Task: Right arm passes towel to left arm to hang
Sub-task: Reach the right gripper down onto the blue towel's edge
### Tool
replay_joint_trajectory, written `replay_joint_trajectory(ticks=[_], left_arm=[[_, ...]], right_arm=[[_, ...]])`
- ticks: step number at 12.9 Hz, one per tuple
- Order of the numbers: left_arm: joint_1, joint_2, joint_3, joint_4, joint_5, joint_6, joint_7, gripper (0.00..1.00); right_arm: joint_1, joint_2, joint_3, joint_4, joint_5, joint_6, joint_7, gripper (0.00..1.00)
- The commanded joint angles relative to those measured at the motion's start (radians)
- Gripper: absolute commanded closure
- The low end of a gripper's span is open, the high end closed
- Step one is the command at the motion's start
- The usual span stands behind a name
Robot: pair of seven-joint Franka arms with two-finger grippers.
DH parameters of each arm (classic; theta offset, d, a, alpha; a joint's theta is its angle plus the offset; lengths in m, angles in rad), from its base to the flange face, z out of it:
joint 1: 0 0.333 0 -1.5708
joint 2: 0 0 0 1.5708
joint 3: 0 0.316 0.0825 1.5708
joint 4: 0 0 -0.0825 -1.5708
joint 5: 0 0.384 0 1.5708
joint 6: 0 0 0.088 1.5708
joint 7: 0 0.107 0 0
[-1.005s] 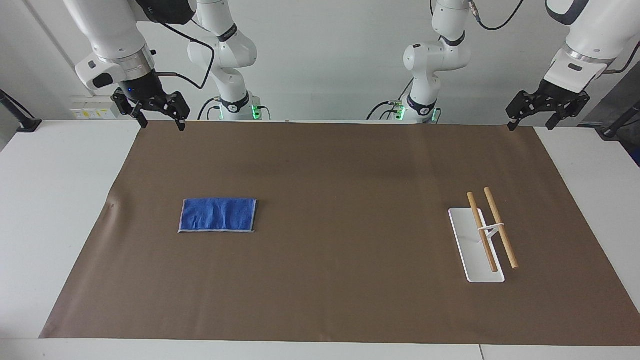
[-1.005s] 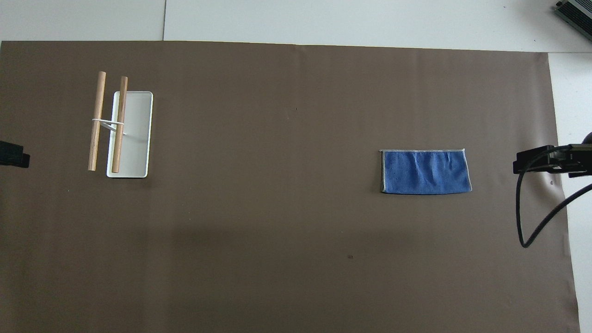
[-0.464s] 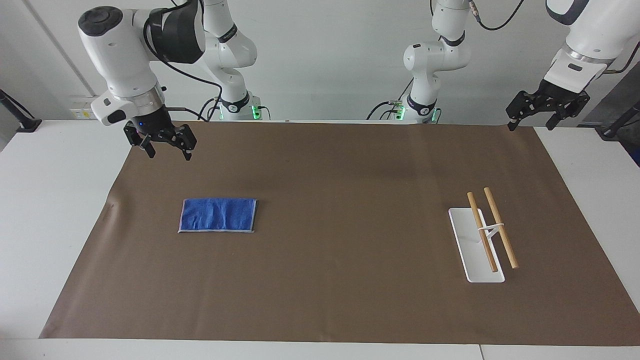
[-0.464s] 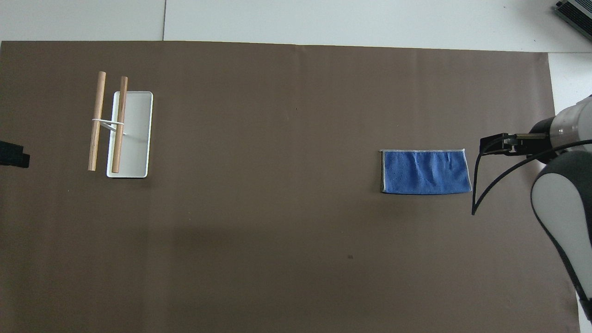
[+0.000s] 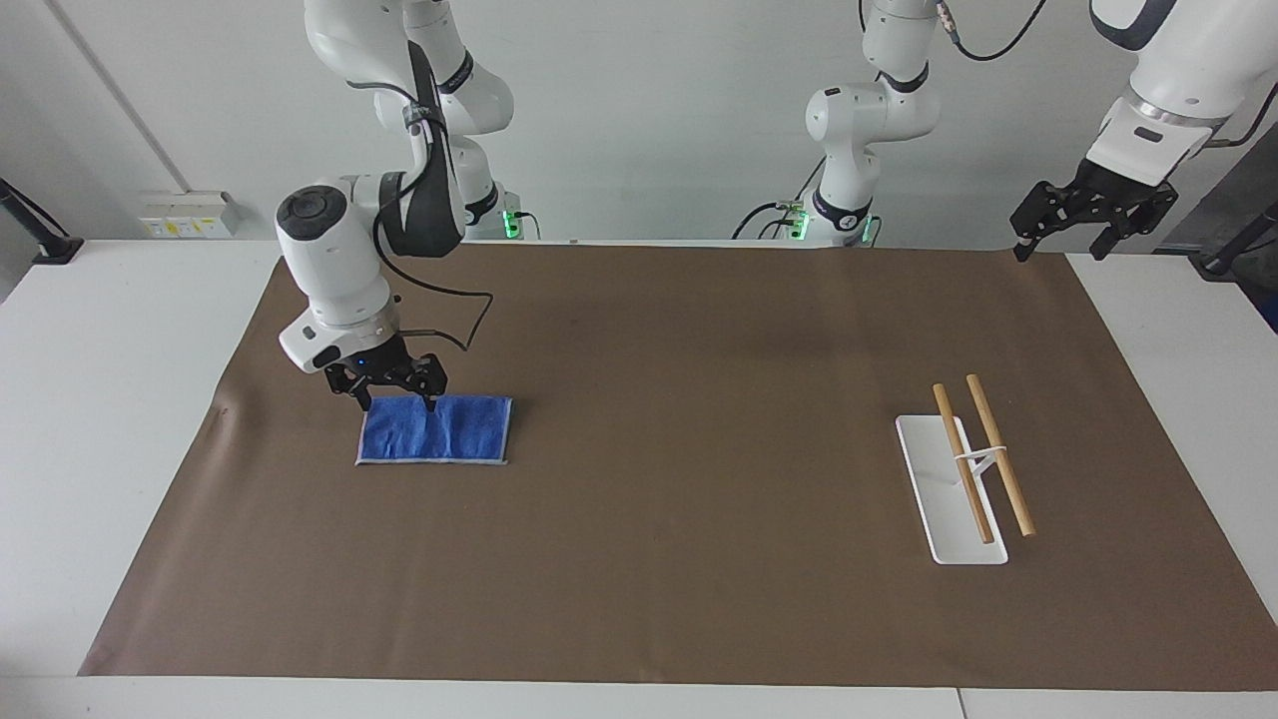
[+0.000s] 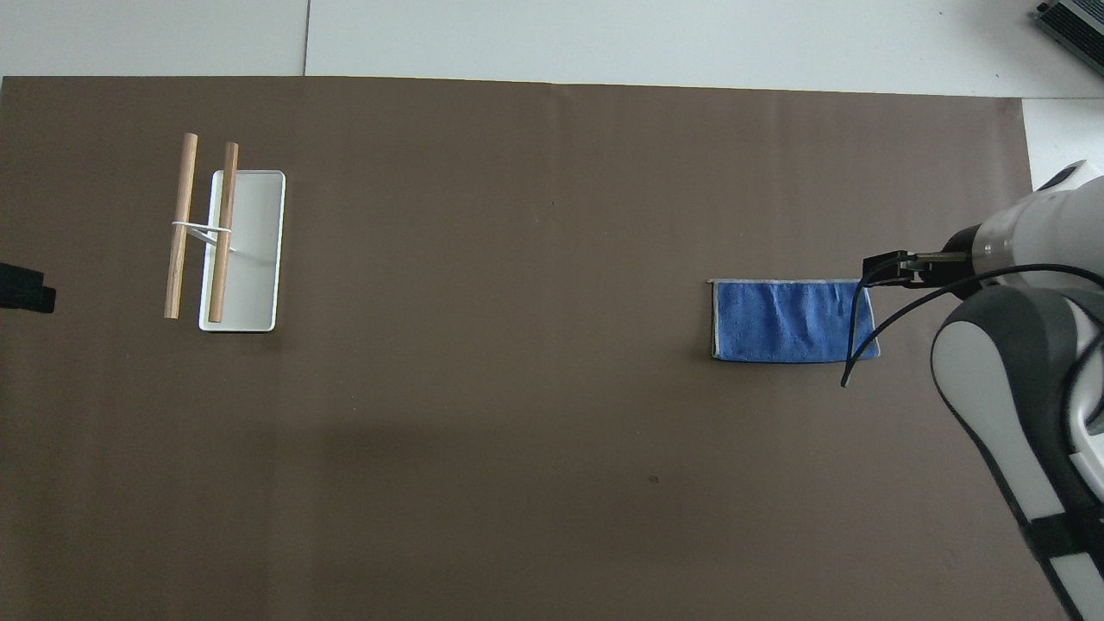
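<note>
A white table [image 5: 120, 419] carries a large brown mat [image 5: 659, 499] that covers most of its top, with bare white strips at both ends and along the edge farthest from the robots; a pale wall [image 5: 649, 100] rises at the robots' end of the room. One towel [image 5: 435, 429], blue with pale edging, lies flat on the mat toward the right arm's end, roughly midway between the mat's long edges. One white rack [image 5: 949, 494] with two wooden rods across it stands toward the left arm's end. Two arms are in view. The right gripper [image 5: 395, 403] is low over the towel's edge farthest from the robots, at the corner toward the right arm's end, fingers apart and holding nothing. The left arm waits, its left gripper [image 5: 1060, 248] raised over the mat's left-arm end, about midway between the long edges, fingers also spread and empty.
</note>
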State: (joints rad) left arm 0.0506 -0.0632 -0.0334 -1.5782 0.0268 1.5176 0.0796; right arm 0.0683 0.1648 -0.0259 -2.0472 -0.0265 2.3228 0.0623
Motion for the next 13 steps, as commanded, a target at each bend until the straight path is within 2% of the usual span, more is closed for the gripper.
replay_joint_trajectory(ticks=[1,5,9,13], left_arm=[[0.009,-0.027,-0.008,-0.032,0.022,0.007,-0.009,0.0],[0.009,-0.027,-0.008,-0.032,0.022,0.007,-0.009,0.0],[0.009,-0.027,-0.008,-0.032,0.022,0.007,-0.009,0.0],[0.009,-0.027,-0.008,-0.032,0.022,0.007,-0.009,0.0]], right_arm=[[0.018,-0.005,0.003,-0.137,0.008,0.166,-0.001,0.0],[0.005,0.038,0.003,-0.163,0.036,0.239,-0.007,0.0],[-0.036,0.041,0.003,-0.175,0.059,0.245,-0.064,0.0],[-0.027,0.05,0.003,-0.214,0.099,0.32,-0.067,0.0]])
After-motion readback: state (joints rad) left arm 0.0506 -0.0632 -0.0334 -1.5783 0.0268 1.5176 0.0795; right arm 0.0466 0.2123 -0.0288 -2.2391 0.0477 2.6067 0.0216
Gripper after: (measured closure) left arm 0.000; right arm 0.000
